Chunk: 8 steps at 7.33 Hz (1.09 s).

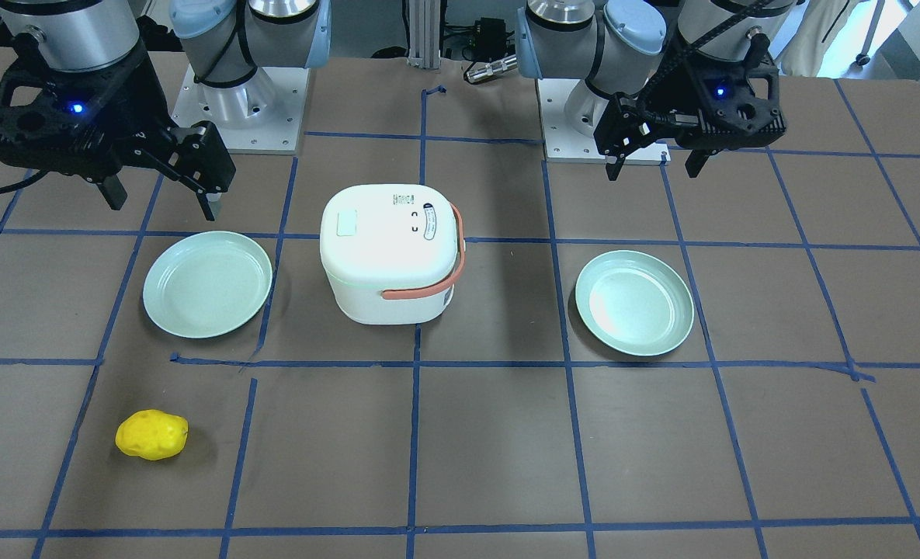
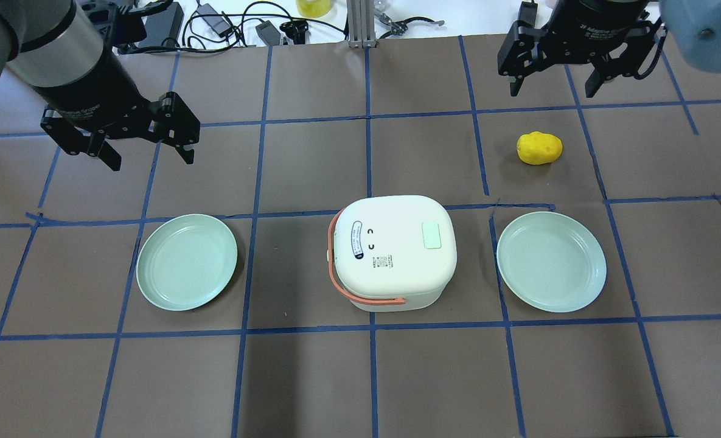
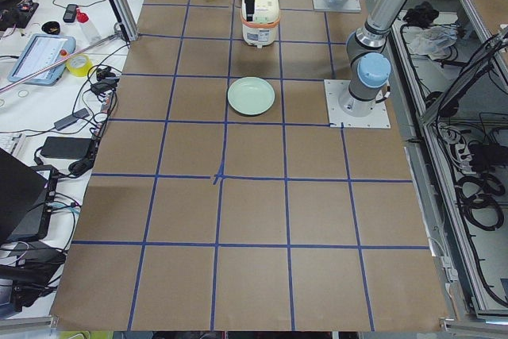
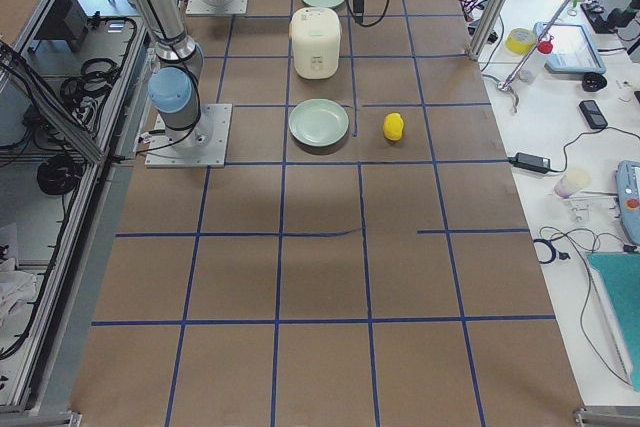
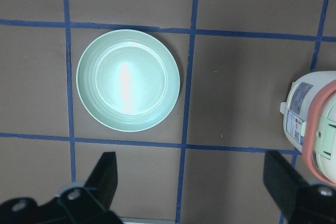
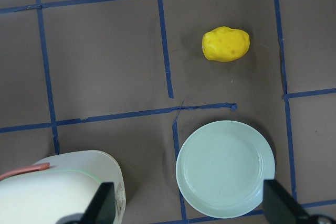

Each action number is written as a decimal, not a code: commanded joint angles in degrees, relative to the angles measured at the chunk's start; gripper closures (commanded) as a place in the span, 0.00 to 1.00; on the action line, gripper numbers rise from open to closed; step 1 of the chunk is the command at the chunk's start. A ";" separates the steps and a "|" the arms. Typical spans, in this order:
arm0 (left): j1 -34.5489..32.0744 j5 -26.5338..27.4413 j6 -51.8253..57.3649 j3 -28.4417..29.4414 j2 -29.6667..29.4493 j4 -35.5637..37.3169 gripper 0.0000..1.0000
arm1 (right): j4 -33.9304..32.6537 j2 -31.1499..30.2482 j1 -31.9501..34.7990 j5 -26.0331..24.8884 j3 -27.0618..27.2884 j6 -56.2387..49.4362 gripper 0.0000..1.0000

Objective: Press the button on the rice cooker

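Hovering wide apart and empty: left gripper, right gripper. Rice cooker sits between the two jaw pairs, nearer the robot than both, touching neither. Its button faces the right gripper's side.

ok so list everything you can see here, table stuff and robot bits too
rice cooker: 1, white with a salmon handle, table centre
plates: 2, pale green, left plate and right plate either side of the cooker, both empty
yellow lumpy object: 1, yellow, on the table beyond the right plate
table: 1, brown with a blue tape grid
left tool: 1, black, open, raised over the left side
right tool: 1, black, open, raised over the right side
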 commanded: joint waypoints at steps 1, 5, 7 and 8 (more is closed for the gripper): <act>0.00 0.00 -0.08 0.00 0.00 0.00 0.00 | 0.02 0.00 0.00 -0.05 0.00 -0.01 0.00; 0.00 0.00 0.01 0.00 0.00 0.00 0.00 | 0.10 -0.08 0.18 0.12 0.27 -0.01 0.00; 0.00 0.00 0.01 0.00 0.00 0.00 0.00 | 0.10 -0.08 0.18 0.38 0.35 0.08 0.00; 0.00 0.00 0.01 0.00 0.00 0.00 0.00 | 0.10 -0.26 0.18 0.39 0.62 0.08 0.00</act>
